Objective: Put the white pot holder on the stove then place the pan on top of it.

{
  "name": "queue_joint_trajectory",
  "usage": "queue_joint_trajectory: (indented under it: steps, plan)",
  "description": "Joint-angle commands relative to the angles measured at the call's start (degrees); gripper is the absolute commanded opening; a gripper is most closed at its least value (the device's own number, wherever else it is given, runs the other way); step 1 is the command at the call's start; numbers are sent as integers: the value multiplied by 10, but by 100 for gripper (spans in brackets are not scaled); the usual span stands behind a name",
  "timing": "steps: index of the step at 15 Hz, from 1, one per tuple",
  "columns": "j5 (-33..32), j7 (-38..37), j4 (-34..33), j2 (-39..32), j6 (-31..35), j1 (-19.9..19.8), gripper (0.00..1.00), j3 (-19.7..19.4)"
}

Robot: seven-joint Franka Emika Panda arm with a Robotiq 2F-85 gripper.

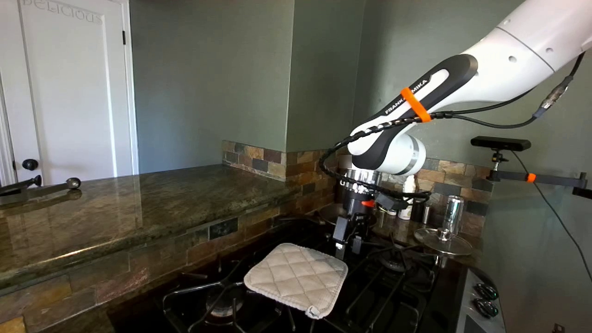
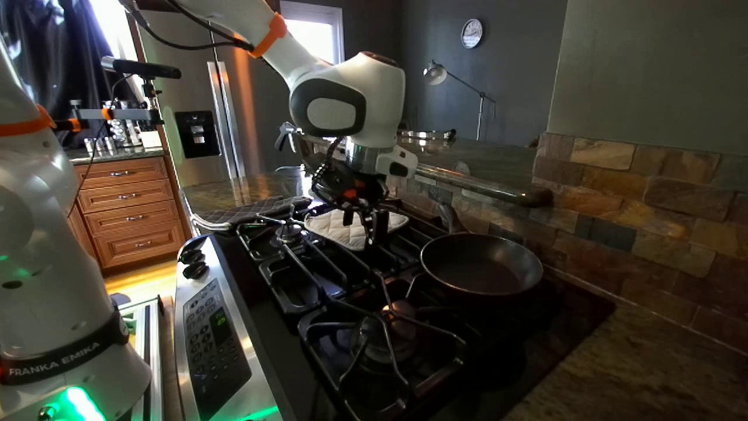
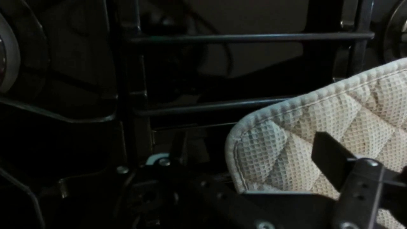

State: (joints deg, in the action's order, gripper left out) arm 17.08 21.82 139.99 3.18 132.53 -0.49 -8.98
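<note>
A white, rounded arm (image 1: 490, 74) is panelled in black, its dark cables (image 1: 388, 124) bound by an orange strap (image 1: 416, 105) at two o'clock in an exterior view. At eight o'clock in an exterior view, the base (image 2: 58, 310) is ringed by a dark collar (image 2: 64, 363) lettered "FRANKA EMIKA." The dark gripper (image 1: 348, 247) is studded with metallic screws (image 3: 164, 162).

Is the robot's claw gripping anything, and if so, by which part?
Nothing is held: the gripper is open, and the white pot holder lies on the stove.

You're seeing "DELICIOUS" heading the white door (image 1: 69, 101) and "FRANKA EMIKA" marking the robot's base (image 2: 67, 359) and, partly covered, its arm (image 1: 455, 74).
</note>
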Motion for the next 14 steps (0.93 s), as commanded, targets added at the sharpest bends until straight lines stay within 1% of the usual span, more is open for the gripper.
queue_joint_trajectory:
  steps: [1,5,8,9,10,11,12,14]
  plan:
    - [40,22,-24,-28,-20,-13,100,11]
    - [79,27,-35,-42,-26,-17,100,19]
    - [82,24,-39,-50,-35,-21,100,25]
    - [80,22,-40,-53,-39,-23,98,26]
    - [80,23,-41,-55,-41,-24,93,27]
    - [79,22,-42,-58,-42,-25,92,28]
    - [79,22,-42,-60,-41,-26,70,30]
    - [80,20,-45,-64,-41,-29,66,32]
